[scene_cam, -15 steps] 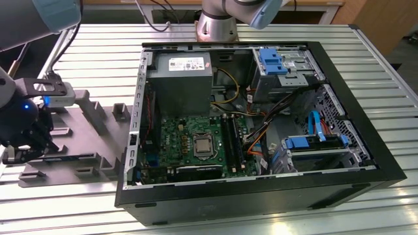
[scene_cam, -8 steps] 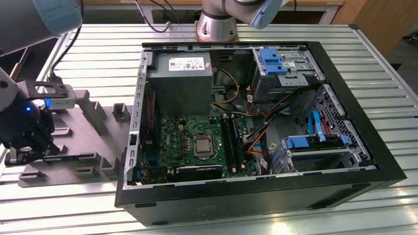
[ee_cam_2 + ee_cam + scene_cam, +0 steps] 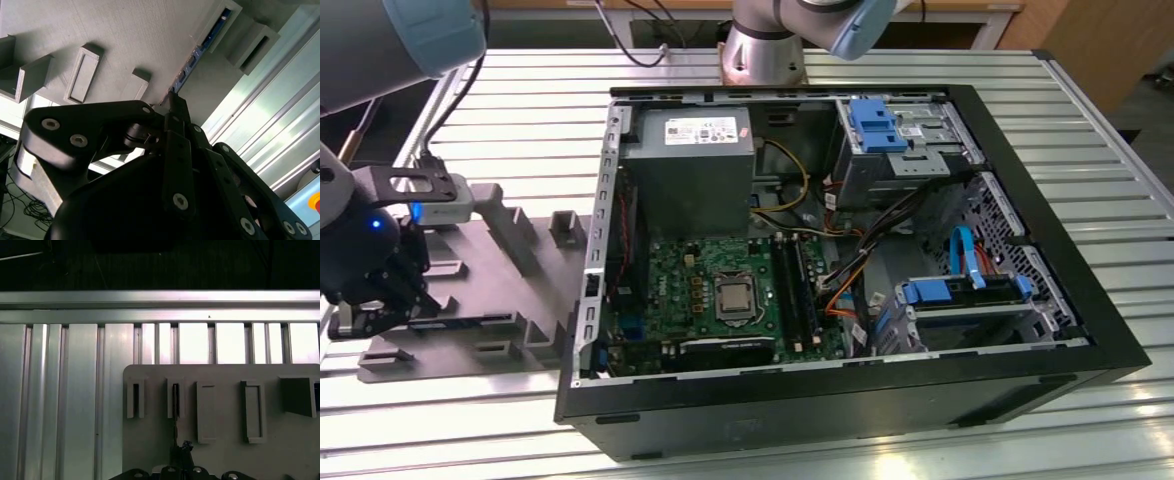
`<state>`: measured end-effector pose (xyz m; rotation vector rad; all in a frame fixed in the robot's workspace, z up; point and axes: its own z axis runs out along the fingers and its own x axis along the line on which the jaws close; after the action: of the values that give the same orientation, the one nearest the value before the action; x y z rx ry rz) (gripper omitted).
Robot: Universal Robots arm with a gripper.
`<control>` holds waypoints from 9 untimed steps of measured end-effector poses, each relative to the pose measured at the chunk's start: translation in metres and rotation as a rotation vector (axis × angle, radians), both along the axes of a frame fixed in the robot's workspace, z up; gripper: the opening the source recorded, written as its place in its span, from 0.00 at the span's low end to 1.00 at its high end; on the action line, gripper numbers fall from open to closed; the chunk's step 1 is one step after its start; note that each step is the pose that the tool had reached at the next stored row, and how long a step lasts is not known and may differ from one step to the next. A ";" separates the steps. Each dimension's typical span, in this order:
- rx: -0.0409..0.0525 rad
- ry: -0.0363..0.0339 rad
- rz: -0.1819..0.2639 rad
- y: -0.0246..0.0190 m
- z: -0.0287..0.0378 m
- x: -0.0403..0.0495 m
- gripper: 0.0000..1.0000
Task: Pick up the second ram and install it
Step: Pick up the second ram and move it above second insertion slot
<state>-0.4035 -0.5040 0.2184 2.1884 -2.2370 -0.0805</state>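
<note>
Second ram edgewise in tray slot

On slatted table: tray, computer case

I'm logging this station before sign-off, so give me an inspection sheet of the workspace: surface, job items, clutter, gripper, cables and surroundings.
Surface: slatted metal table, carrying a grey tray and an open computer case.
Job's things: the second ram stands on edge in the tray's slotted blocks.
Clutter: nothing seen.
Gripper: the gripper is down at the tray, shut on the second ram's near end.
Cables: orange and black wires and a blue cable inside the case; dark leads behind the table.
Surroundings: wooden panelling beyond the table, at the exterior view's right.
</note>
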 end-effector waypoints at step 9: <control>0.0000 0.0000 0.000 0.0000 -0.0001 0.0000 0.11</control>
<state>-0.4035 -0.5040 0.2183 2.1883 -2.2370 -0.0805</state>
